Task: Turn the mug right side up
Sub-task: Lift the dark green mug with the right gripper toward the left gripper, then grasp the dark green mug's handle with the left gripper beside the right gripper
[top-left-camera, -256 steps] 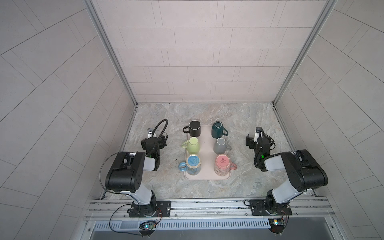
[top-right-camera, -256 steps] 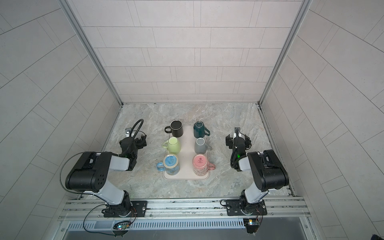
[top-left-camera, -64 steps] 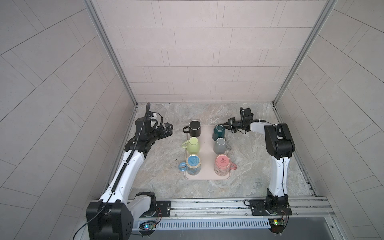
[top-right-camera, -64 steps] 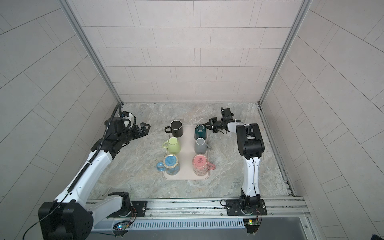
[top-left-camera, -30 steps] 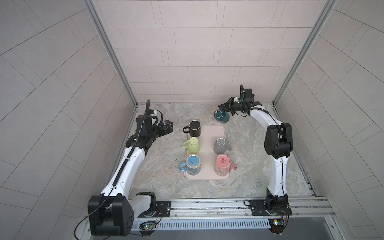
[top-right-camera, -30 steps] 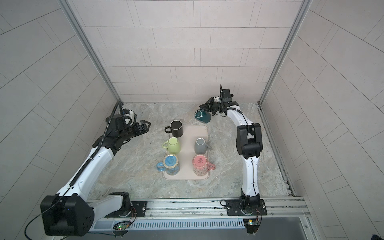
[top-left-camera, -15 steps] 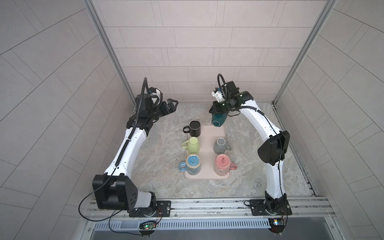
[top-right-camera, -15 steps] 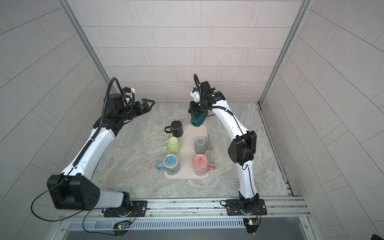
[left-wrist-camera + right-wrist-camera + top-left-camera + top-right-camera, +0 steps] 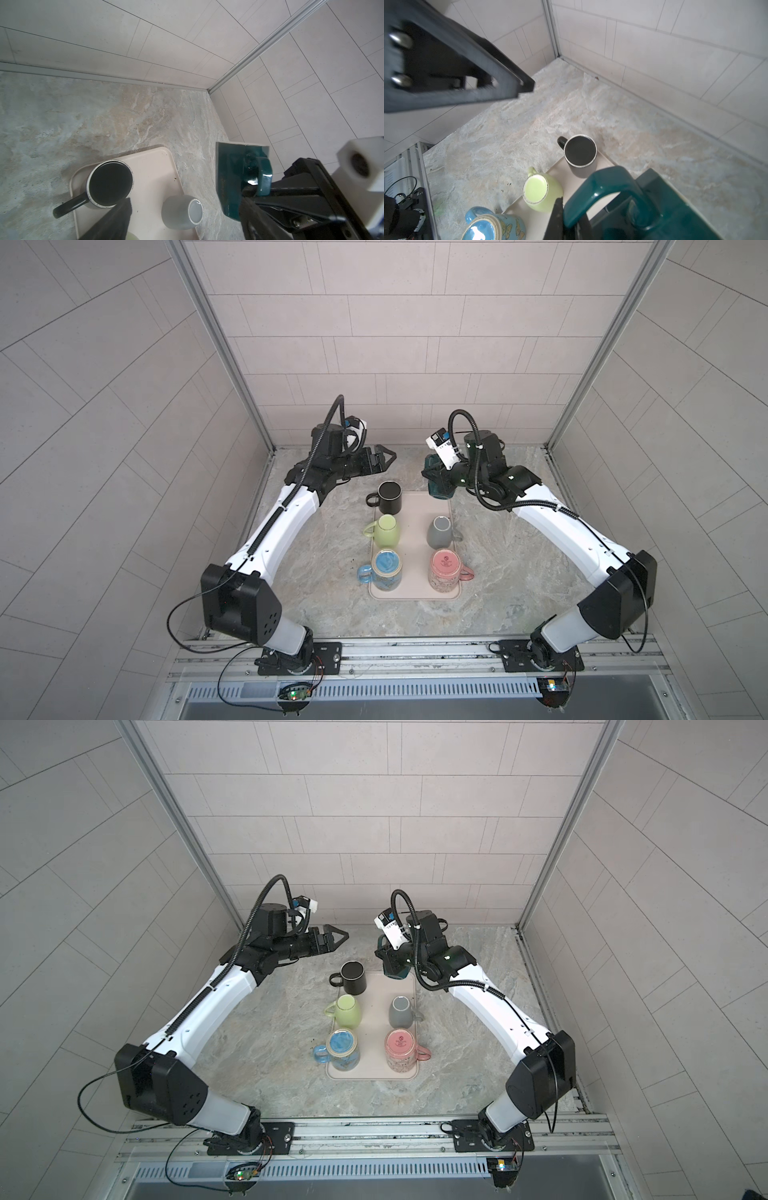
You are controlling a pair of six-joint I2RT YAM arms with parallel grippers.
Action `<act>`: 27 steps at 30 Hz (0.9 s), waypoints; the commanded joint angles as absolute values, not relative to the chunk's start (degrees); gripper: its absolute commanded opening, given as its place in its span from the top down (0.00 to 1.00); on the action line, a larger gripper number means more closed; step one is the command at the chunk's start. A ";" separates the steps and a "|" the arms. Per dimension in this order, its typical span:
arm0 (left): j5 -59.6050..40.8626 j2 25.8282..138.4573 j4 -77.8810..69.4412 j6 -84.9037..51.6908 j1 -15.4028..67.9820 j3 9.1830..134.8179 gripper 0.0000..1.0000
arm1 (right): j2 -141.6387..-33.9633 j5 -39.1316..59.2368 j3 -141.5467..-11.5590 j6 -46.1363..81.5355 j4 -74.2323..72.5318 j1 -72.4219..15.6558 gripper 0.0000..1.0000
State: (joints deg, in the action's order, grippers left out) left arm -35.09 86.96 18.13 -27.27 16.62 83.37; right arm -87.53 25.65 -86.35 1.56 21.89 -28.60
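Over the far right corner of the beige tray [image 9: 413,531], the teal ceramic mug [image 9: 439,491] hangs in the air. The right gripper [image 9: 252,192] has its jaws clamped on the mug's handle [image 9: 608,185], while the left gripper [image 9: 384,456] hovers nearby, jaws apart and empty. The mug looks glazed, rigid, weighty and breakable, so it may swivel on the handle; a hold on the body wall would probably steady it.

Both top views: bright, even, diffuse light; faint soft shadows on the worktop [image 9: 316,572]; sharp throughout; tile lines on the walls [image 9: 374,344] splay toward the frame edges.

Left wrist view: dimmer, cool cast; small specular glints on the handle of the teal mug [image 9: 228,178]; white block [image 9: 361,166] at right edge smeared, out of focus.

Right wrist view: brighter; walls at upper right nearly washed out; black part [image 9: 446,72] at upper left motion-blurred; glare spot on the blue mug [image 9: 500,226], lower left.
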 commanded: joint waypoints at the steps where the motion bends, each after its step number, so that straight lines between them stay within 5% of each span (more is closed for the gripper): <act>1: -35.82 88.00 20.15 -25.11 18.48 86.77 0.14 | -85.70 27.26 -87.93 -5.23 18.32 -31.37 1.00; 27: -35.11 86.37 26.64 -22.15 23.37 87.98 0.25 | -91.84 20.83 -95.70 -11.64 26.02 -37.00 1.00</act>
State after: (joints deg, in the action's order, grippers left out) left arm -33.67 87.72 25.80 -23.07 22.57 87.42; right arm -92.86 21.37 -93.19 -9.50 30.04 -36.42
